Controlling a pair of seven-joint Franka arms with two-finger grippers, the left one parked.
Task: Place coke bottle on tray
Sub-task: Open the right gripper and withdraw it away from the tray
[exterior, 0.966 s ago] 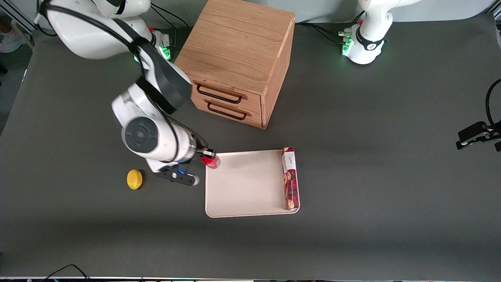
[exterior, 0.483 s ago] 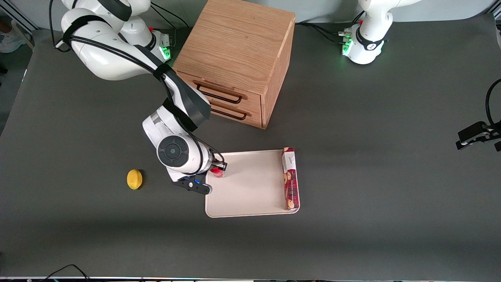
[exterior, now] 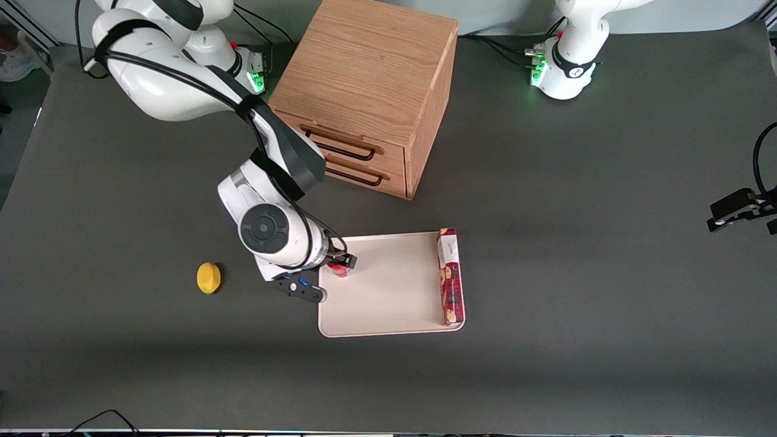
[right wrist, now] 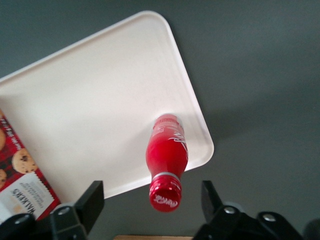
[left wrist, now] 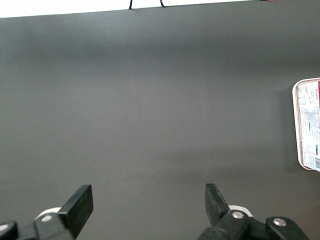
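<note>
One coke bottle (exterior: 340,269), one tray (exterior: 388,291), one cookie box (exterior: 450,277), one lemon (exterior: 209,278), one two-drawer wooden cabinet (exterior: 370,91), one gripper (right wrist: 152,200) above the bottle.

Even, soft overhead light, sharp focus throughout, with faint diffuse shadows on the dark table (exterior: 607,243).

I see the red coke bottle (right wrist: 166,155) standing upright on the cream tray (right wrist: 90,105), near a rounded corner, the gripper (right wrist: 152,200) above it, fingers spread.

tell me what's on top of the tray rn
The coke bottle stands upright on the tray near its edge, the open gripper above it. A cookie box lies along another edge.
</note>
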